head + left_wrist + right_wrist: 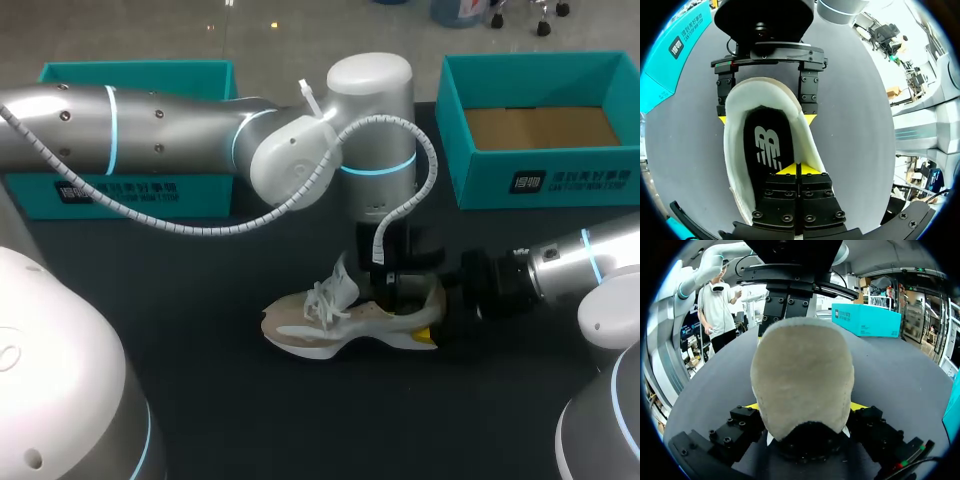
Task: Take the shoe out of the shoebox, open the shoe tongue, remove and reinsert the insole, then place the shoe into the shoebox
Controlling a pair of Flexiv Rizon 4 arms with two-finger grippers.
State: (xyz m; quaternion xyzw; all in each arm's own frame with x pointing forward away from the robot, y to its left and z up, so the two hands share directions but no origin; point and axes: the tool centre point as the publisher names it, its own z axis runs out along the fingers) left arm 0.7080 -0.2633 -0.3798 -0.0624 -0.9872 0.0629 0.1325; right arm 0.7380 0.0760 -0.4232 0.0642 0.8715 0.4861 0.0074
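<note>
— Where do we have the sneaker [340, 320]?
— It stands on its sole on the black table [200, 400], toe toward our left arm's side, with its white laces [325, 295] loose over the tongue.

— And our right gripper [805, 406]?
— It comes in at the heel end. Its fingers stand wide apart, one yellow tip pressing each side of the heel, so we are clamped on the sneaker.

— What about our left gripper [796, 169]?
— It hangs over the sneaker's opening and points down into it. Its two yellow tips are pressed together, right at the black insole [765, 145]. We cannot tell whether they pinch the insole or only rest against it.

— The boxes?
— Both are teal and sit at the table's far side, well apart from the sneaker. The right shoebox [560, 180] is open and shows its brown cardboard floor. The left shoebox [200, 195] lies partly behind our left arm [150, 125].
</note>
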